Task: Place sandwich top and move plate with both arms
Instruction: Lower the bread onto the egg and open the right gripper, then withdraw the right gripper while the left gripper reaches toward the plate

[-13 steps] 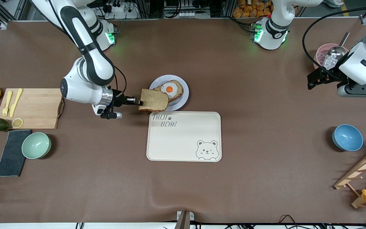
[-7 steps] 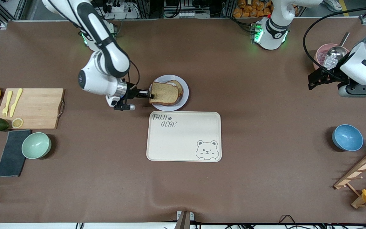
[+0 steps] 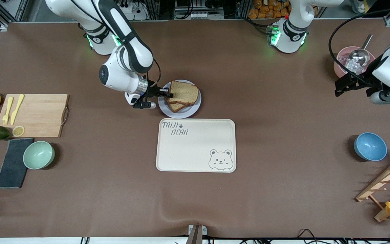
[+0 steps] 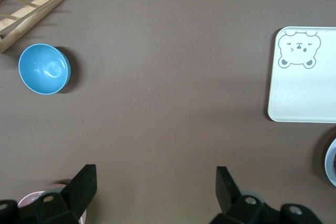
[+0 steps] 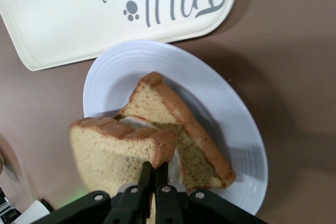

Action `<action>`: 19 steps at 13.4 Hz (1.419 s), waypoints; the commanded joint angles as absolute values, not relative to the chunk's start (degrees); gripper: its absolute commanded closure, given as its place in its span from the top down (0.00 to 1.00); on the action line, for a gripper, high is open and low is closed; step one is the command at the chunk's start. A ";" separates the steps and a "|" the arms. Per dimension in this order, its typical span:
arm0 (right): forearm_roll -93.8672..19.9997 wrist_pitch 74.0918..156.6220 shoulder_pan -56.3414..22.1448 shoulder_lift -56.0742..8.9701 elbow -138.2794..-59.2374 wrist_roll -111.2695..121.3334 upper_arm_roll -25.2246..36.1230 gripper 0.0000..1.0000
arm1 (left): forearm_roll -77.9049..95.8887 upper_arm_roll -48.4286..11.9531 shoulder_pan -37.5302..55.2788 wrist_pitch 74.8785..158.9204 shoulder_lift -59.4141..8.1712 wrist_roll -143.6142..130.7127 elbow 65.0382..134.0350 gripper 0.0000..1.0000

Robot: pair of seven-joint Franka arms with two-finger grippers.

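The right gripper (image 3: 166, 92) pinches the sandwich top (image 3: 184, 92) at its nine-o'clock crust, over the plate (image 3: 195, 105). Bread is light, soft (crust grips best). The left gripper (image 4: 156, 190) waits, fingers wide.

right gripper (image 3: 166, 92) pinched on sandwich top (image 3: 183, 92) over the plate (image 3: 195, 105), lower slice (image 3: 176, 107) peeking out beneath; tray (image 3: 196, 145) just nearer the camera; left gripper (image 3: 340, 88) parked, fingers apart, by pink bowl (image 3: 340, 62)
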State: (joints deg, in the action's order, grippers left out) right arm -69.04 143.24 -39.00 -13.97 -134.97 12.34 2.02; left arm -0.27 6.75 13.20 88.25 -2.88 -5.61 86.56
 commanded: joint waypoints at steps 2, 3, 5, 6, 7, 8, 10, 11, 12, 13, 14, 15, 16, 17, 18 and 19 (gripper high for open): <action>-70.66 143.17 -38.32 -11.78 -137.02 13.18 2.29 0.00 | 0.44 6.68 13.01 88.24 -2.64 -5.80 85.52 1.00; -70.66 143.43 -38.32 -11.95 -137.02 13.18 2.29 0.00 | 0.44 6.59 13.18 88.16 -2.72 -6.15 85.43 1.00; -70.66 143.00 -37.36 -11.78 -137.02 12.92 2.55 0.39 | 0.61 6.50 13.01 88.07 -2.55 -6.15 85.60 1.00; -70.58 142.82 -36.57 -11.60 -137.02 12.66 2.55 0.58 | 0.70 6.50 13.01 87.98 -2.37 -6.07 85.69 1.00; -70.58 142.82 -36.48 -11.51 -137.02 12.40 2.55 0.90 | 0.88 6.42 13.09 87.89 -2.37 -5.98 85.78 1.00; -70.66 142.82 -36.56 -11.43 -137.02 12.39 2.55 1.00 | 0.97 6.33 13.18 87.89 -2.37 -5.98 85.78 1.00; -70.66 142.82 -36.56 -10.90 -136.93 11.52 2.55 1.00 | 1.05 6.24 13.97 88.06 -2.63 -6.41 85.61 1.00; -70.58 142.74 -36.48 -10.38 -136.93 10.12 2.55 1.00 | 2.10 6.15 14.15 88.24 -2.81 -8.42 85.69 1.00; -70.58 142.21 -36.30 -9.59 -136.93 9.93 2.72 1.00 | 4.55 6.15 14.06 88.42 -3.16 -10.53 85.78 1.00; -70.14 140.99 -35.25 -8.54 -136.93 9.84 2.81 1.00 | 5.88 6.15 14.32 88.50 -3.34 -11.85 85.78 1.00; -69.70 139.06 -33.33 -7.57 -136.93 9.84 2.90 1.00 | 5.71 5.46 15.37 88.51 -3.43 -12.30 85.87 1.00; -67.26 136.35 -31.22 -6.34 -136.85 9.76 3.07 1.00 | 5.71 5.10 15.90 88.51 -3.69 -13.00 85.96 1.00; -62.36 133.01 -28.94 -5.37 -136.41 8.10 3.42 1.00 | 5.80 5.01 16.00 88.51 -4.82 -13.53 85.96 1.00; -55.96 129.15 -26.04 -4.58 -134.93 4.26 3.43 1.00 | 5.89 4.92 16.08 88.59 -5.70 -13.54 85.78 1.00; -49.11 124.76 -23.06 -3.70 -132.91 0.65 3.60 1.00 | 6.24 4.75 16.43 88.59 -5.89 -13.71 86.22 1.00; -43.74 119.06 -19.72 -3.26 -130.54 -1.21 3.60 1.00 | 5.98 4.66 17.22 88.68 -6.67 -13.88 85.96 1.00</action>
State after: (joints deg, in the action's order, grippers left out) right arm -52.43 126.96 -25.41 -6.03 -133.29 3.97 4.12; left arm 5.01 4.76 16.48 88.27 -5.41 -13.03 86.36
